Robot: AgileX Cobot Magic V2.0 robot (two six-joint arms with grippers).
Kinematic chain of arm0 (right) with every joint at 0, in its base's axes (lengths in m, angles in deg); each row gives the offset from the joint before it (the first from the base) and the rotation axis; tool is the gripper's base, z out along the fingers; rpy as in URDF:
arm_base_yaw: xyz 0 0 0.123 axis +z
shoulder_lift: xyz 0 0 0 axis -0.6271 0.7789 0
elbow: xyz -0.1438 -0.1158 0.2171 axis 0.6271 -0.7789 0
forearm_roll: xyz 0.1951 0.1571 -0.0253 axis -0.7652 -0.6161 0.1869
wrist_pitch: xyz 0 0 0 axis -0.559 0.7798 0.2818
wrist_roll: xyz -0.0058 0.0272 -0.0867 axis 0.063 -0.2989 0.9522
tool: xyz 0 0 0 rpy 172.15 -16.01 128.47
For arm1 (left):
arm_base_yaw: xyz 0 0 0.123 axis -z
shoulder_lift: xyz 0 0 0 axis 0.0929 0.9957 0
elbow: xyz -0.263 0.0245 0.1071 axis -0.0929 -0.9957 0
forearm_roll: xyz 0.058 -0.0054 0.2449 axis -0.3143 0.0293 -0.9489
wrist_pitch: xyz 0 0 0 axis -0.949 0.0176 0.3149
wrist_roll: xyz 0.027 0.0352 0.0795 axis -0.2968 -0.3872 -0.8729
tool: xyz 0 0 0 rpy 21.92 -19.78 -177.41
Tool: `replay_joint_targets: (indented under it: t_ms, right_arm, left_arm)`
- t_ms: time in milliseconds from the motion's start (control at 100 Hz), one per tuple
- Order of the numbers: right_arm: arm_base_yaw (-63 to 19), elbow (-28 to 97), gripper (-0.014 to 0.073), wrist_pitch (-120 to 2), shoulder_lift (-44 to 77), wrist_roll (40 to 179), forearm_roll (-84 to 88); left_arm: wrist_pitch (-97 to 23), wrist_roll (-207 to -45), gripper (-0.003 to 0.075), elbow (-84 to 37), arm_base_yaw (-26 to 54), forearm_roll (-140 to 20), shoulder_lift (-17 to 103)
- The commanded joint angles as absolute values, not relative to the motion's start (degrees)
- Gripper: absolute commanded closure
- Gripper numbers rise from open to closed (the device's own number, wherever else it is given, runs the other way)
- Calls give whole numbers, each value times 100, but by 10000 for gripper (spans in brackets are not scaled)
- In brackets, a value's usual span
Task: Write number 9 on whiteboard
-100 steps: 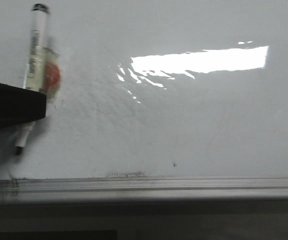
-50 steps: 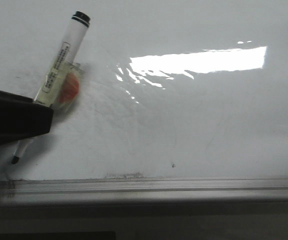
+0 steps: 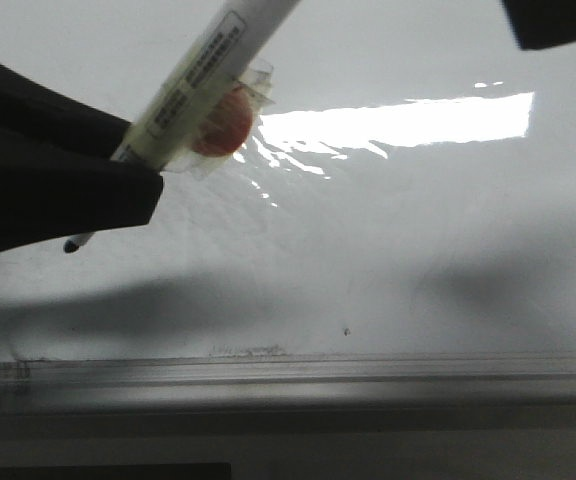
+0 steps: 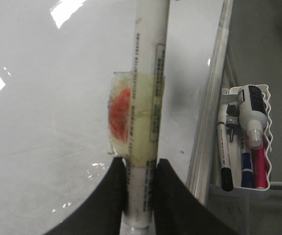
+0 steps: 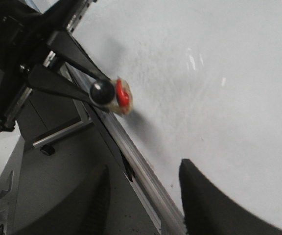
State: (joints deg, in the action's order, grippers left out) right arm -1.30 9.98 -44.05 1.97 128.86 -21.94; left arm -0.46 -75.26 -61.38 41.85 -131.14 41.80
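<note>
Whiteboard bare (smudged); left gripper clamps marker.

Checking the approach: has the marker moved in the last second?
Yes. In the front view the marker, shut in the left claw, went up and right, towards the glare patch, and tilted over. Its tip is higher above the rail.

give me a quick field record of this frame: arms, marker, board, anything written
left gripper: shut on the marker, barrel tilted, tip above the board
right gripper: open, holding nothing
whiteboard: glossy, with glare and faint smudges; metal rail along its near edge
number 9: no strokes visible
marker tray: beside the rail, holding spare pens
</note>
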Motion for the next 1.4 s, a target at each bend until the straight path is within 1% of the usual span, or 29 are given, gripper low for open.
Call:
replay_joint_targets:
  t_ms: [0,170,240,330,470,540,600,650,700,790,820,850,920,1030,1140,1230,1390]
  right_arm:
    - [212,1327,307,-5089,480,12990,-2374]
    - [838,1554,308,-5611,1058,12990,-2374]
    - [932,1607,308,-5729,1248,12990,-2523]
    - [957,1692,328,-5771,1442,12990,-2847]
    - [957,1752,382,-5786,1625,12990,-2927]
    - [957,1752,428,-5786,1696,12990,-2954]
    - [957,1752,487,-5786,1722,12990,-2965]
    - [957,1752,538,-5795,1722,12990,-2965]
    - [957,1752,588,-5795,1722,12990,-2965]
    - [957,1752,659,-5809,1722,12990,-2965]
    - [957,1752,663,-5809,1722,12990,-2940]
    - [957,1752,662,-5809,1722,13006,-2904]
    - [957,1752,662,-5786,1722,13032,-2805]
    - [957,1752,653,-5850,1700,13032,-2781]
    - [867,1862,653,-5986,1582,13032,-2781]
    - [606,2086,644,-5934,1553,12925,-2793]
    - [-44,2658,643,-5539,1622,12797,-2804]
  left_arm:
    - [379,-7516,741,-5923,4178,-13093,4132]
    - [379,-7516,741,-5923,4178,-13115,4132]
    - [379,-7516,741,-5923,4178,-13115,4132]
    - [379,-7516,741,-5923,4178,-13115,4132]
    - [379,-7516,741,-5923,4178,-13115,4132]
    - [379,-7516,740,-5923,4178,-13115,4132]
    - [379,-7516,734,-5923,4178,-13102,4132]
    - [379,-7504,705,-5923,4178,-13089,4132]
    - [379,-7464,650,-5923,4178,-13065,4132]
    - [379,-7464,516,-5923,4178,-12925,4132]
    - [379,-7464,472,-5923,4178,-12878,4132]
    - [379,-7464,444,-5923,4178,-12822,4132]
    - [369,-7464,414,-5923,4178,-12740,4082]
    - [96,-7464,416,-5923,4178,-12441,3743]
    - [-654,-7464,416,-5923,4178,-11937,3043]
    - [-1219,-7464,416,-5923,4178,-11618,2368]
    - [-1466,-7464,416,-5923,4178,-11381,1572]
